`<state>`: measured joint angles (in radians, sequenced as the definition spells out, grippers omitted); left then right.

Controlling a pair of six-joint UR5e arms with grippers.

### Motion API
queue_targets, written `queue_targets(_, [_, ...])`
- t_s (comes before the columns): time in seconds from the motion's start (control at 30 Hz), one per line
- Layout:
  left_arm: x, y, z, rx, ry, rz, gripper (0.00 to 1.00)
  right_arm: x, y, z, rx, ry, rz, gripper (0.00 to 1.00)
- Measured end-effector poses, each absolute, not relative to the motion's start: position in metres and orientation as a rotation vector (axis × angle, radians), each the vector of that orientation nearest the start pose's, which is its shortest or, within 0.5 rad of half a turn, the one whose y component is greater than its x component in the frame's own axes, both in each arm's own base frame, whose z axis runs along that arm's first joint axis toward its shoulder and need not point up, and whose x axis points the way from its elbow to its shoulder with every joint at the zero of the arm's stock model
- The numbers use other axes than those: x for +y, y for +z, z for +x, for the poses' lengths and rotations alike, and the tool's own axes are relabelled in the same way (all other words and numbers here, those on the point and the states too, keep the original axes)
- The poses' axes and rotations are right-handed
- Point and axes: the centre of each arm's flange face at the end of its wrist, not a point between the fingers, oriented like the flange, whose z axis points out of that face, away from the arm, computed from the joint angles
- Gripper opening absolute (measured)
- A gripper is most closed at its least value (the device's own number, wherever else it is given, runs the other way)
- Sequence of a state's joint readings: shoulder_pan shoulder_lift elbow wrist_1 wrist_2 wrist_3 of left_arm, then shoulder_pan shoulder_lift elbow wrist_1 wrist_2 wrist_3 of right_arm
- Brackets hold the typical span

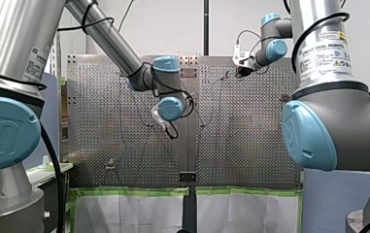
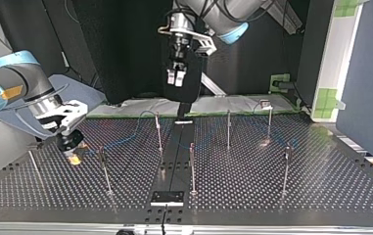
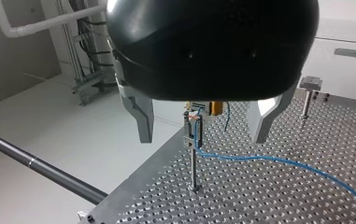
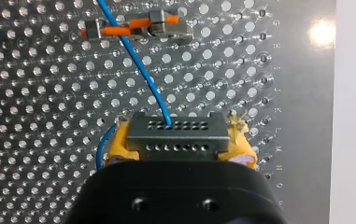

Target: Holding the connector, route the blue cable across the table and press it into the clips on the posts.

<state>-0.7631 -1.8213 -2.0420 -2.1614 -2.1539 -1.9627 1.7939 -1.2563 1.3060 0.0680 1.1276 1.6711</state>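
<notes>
Blue cable [image 4: 140, 70] in the right wrist view runs straight ahead from the connector [image 4: 175, 135], which my right gripper [image 4: 178, 148] clamps between yellow pads [image 4: 115, 145], to a clip [image 4: 138, 29]. Top view puts that gripper low by the table's [image 2: 272, 196] left edge and my left gripper [image 2: 175, 77] high over the far edge's middle. Left wrist view alone shows its jaws apart, with a post [image 3: 193, 168] ahead between them carrying the cable.

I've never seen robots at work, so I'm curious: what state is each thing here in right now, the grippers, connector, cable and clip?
left gripper: open, empty, raised above the table.
right gripper: shut on the connector, low over the table.
connector: clamped between yellow pads.
blue cable: leaves the connector, curves loosely onward.
clip: appears to have the cable seated in it.
post: upright.
</notes>
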Motion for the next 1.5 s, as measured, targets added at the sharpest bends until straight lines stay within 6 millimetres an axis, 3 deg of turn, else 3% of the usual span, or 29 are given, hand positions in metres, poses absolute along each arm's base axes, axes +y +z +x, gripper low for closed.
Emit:
queue_targets(0.83, [-0.361, 0.18, 0.264, 1.357, -0.577, -0.247, 0.99, -0.546, 0.438, 0.306, 1.408, -2.33, -2.416, 0.0])
queue_targets(1.5, [-0.357, 0.177, 0.26, 1.357, -0.577, -0.247, 0.99, -0.546, 0.438, 0.305, 1.411, -2.329, -2.416, 0.0])
